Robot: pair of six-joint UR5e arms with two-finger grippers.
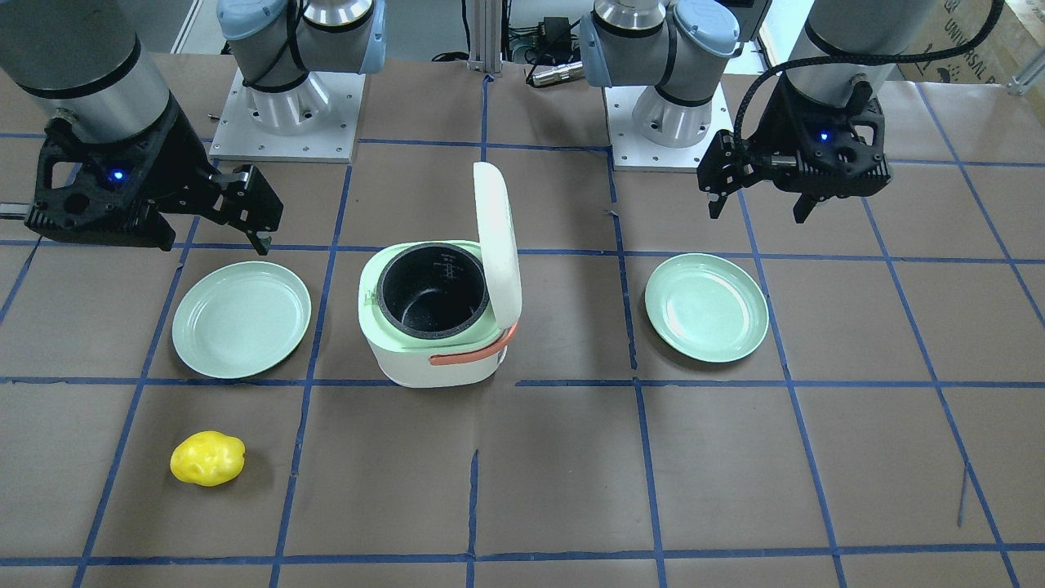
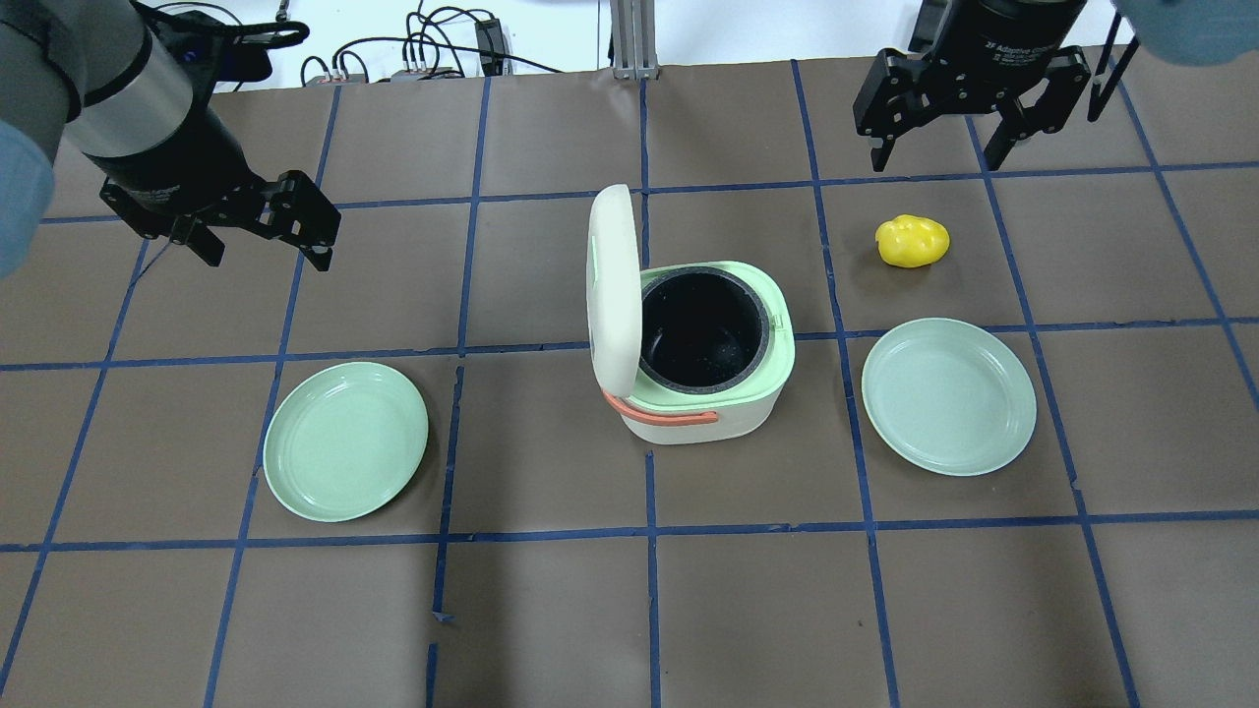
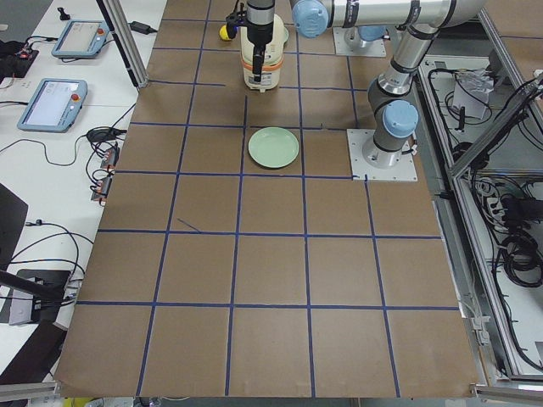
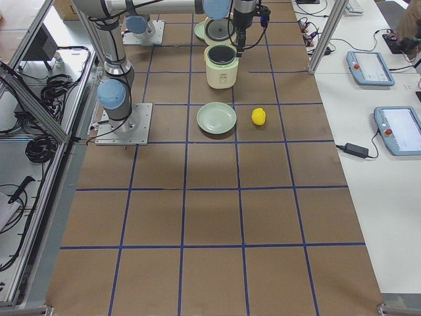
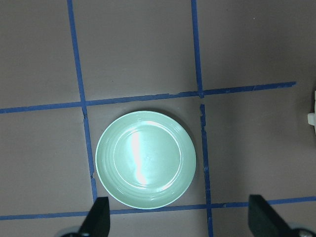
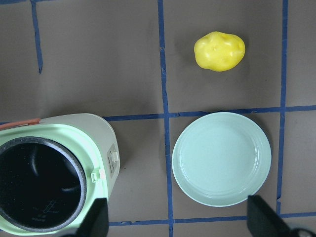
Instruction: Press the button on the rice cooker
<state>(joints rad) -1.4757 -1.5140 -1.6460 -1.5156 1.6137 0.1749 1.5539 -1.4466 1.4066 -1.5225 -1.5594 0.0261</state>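
Pale-green and white plastic rice cooker (image 2: 748, 413) stands with its white lid (image 2: 612, 285) raised; my left gripper (image 2: 264, 251) and right gripper (image 2: 934, 157) hover well apart from it, spread wide, empty.

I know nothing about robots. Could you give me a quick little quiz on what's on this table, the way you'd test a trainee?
1. True or false: the rice cooker has its lid shut.
2. Pick one: counting sides as the robot does, the yellow lumpy object lies on the cooker's A) left B) right.
3. Fill in: the green plates number ___.

Key:
1. False. The lid stands up and the black pot shows inside.
2. B.
3. Two, one on each side of the cooker.
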